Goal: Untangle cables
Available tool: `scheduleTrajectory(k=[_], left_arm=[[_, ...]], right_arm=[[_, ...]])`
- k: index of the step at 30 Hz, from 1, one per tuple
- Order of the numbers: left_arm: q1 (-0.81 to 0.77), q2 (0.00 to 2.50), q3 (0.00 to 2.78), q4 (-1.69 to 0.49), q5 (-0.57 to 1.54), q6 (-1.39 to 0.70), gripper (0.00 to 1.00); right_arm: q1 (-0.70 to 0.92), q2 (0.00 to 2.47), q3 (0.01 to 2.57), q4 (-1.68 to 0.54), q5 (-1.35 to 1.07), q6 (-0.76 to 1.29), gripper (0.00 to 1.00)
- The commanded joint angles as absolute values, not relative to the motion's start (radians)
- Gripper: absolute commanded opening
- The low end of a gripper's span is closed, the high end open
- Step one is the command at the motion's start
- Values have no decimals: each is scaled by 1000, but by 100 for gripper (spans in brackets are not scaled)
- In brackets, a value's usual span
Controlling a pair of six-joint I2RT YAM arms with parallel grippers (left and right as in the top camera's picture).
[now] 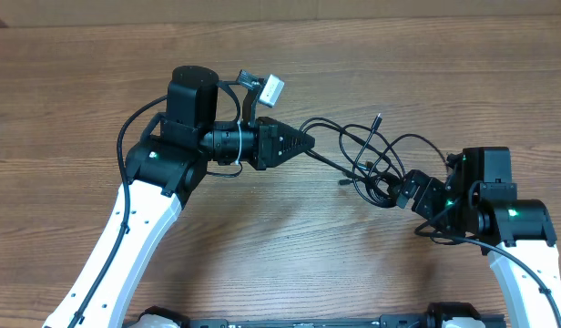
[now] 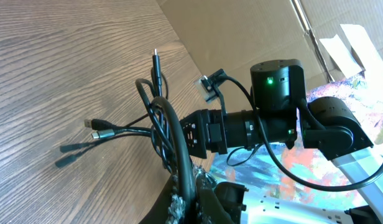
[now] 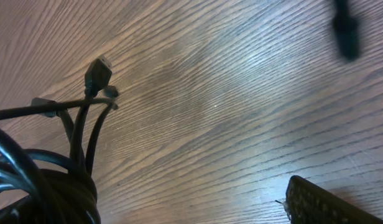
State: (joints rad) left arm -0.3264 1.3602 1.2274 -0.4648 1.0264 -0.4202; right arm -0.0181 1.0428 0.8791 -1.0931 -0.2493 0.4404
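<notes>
The cables (image 1: 372,157) are thin black cords in a loose tangle hanging in the air between the two arms, with one plug end (image 1: 378,117) pointing away. My left gripper (image 1: 306,144) is shut on one cord at the tangle's left side. In the left wrist view the cord runs up from the jaws (image 2: 190,198) to the tangle (image 2: 155,118), where several plug ends (image 2: 95,126) fan out. My right gripper (image 1: 401,191) is at the tangle's lower right. In the right wrist view its jaws are wide apart, one finger (image 3: 328,204) shows, and the cable bundle (image 3: 45,183) covers the other side.
The wooden table (image 1: 262,255) runs under everything. A cardboard wall (image 2: 241,31) stands along the far edge. The right arm's body (image 2: 275,115) faces the left wrist camera just behind the tangle.
</notes>
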Motion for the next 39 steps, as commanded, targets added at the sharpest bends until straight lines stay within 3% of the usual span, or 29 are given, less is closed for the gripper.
scheduleTrajectory(k=[1, 11, 23, 39], left_arm=[[-295, 1320, 1252, -450, 1048, -433, 4], [-419, 1320, 1252, -454, 1049, -333, 4], [-454, 1320, 1252, -464, 1102, -320, 4], [-455, 1320, 1252, -223, 1153, -564, 4]], right_arm=[[-39, 1055, 865, -1102, -180, 430, 100], [-39, 1055, 865, -986, -633, 96, 100], [-39, 1055, 865, -928, -639, 33, 100], [-39, 1055, 863, -921, -652, 19, 100]])
